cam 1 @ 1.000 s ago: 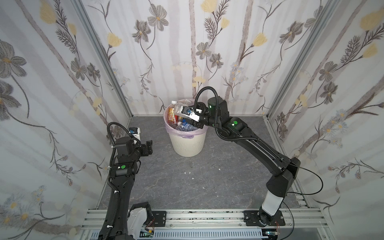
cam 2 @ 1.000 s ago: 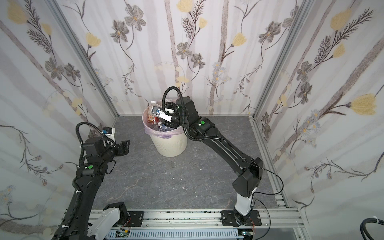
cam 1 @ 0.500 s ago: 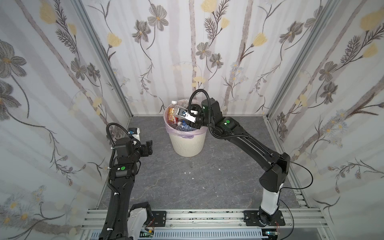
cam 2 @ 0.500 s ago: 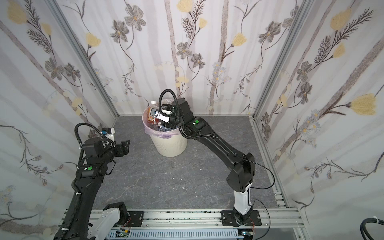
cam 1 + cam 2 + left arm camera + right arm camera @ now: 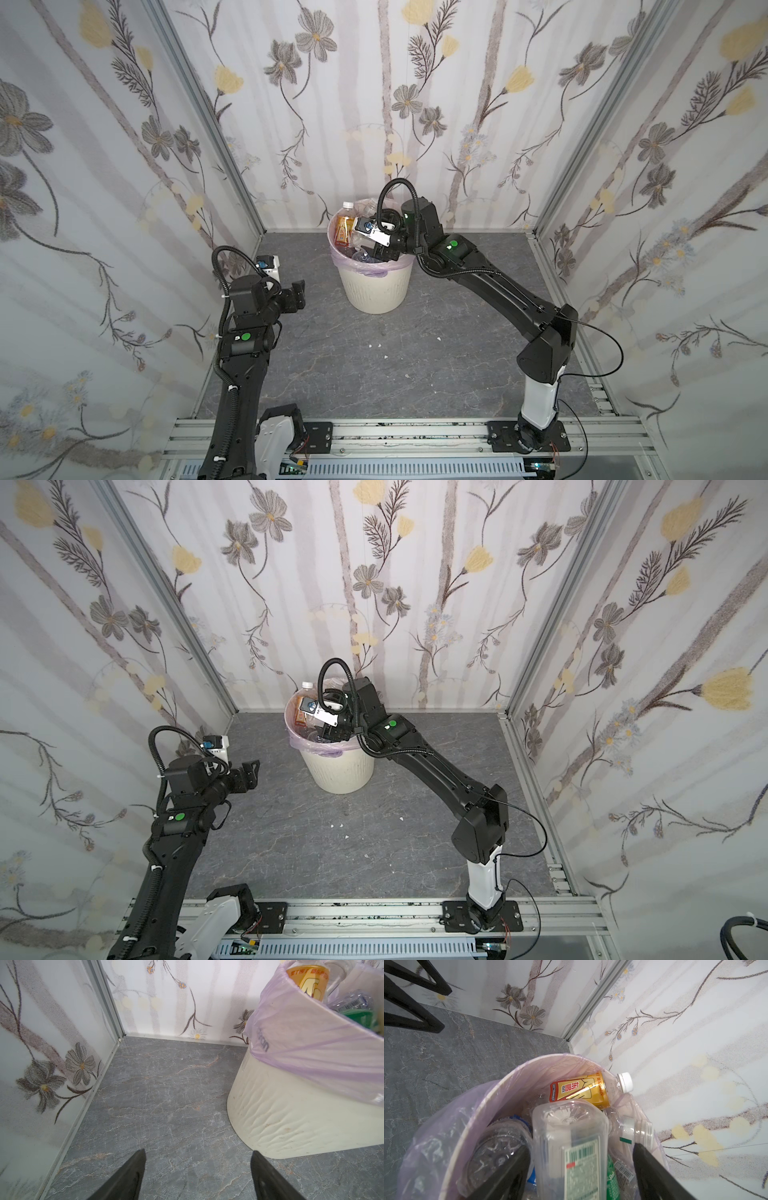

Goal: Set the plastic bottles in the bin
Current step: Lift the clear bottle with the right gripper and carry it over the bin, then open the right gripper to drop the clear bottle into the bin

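The cream bin (image 5: 376,291) (image 5: 338,771) with its lilac bag stands at the back of the floor, heaped with plastic bottles. An amber bottle (image 5: 581,1088) (image 5: 343,228) with a white cap leans at the far rim. My right gripper (image 5: 580,1146) (image 5: 370,251) hangs over the bin's mouth, open. A clear bottle (image 5: 566,1136) with a white label lies between its fingers, with a gap on one side. A green bottle (image 5: 612,1180) shows beneath. My left gripper (image 5: 197,1151) (image 5: 298,293) hovers open and empty left of the bin (image 5: 291,1115).
Grey marbled floor (image 5: 374,374) is bounded by flowered walls on three sides and a metal rail (image 5: 395,432) at the front. A few small white scraps (image 5: 376,345) lie in front of the bin.
My right gripper has moved left, further over the bin, and its jaws have spread away from the clear bottle. The left arm has stayed where it was.
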Controlling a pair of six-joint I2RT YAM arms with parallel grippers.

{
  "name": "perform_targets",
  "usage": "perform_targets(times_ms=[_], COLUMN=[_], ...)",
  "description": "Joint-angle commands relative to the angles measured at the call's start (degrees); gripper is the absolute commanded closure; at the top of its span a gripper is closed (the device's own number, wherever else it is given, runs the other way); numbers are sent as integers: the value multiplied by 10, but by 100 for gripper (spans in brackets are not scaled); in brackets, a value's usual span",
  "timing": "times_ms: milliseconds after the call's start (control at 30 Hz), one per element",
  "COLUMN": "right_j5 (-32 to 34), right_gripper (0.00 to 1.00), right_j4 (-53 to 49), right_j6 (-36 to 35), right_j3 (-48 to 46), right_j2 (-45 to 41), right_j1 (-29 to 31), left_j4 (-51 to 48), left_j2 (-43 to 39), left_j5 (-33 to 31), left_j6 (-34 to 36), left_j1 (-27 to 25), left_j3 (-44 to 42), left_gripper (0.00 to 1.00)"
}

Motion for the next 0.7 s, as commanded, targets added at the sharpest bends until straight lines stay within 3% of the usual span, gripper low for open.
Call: perform_targets(times_ms=[0, 367, 667], right_j5=[-39, -131, -122], right_gripper=[21, 21, 17], right_j4=[11, 98, 319], right_j6=[22, 105, 252], right_j3=[2, -66, -245], right_j2=[-12, -71, -174], right_j1=[-4, -33, -90], left_j4=[17, 17, 73], left_j2=[0, 3, 14], left_j5=[6, 8, 16], left_j6=[-3, -8, -59], left_j1=[1, 0, 1], left_j3=[0, 4, 5], left_gripper=[19, 19, 17])
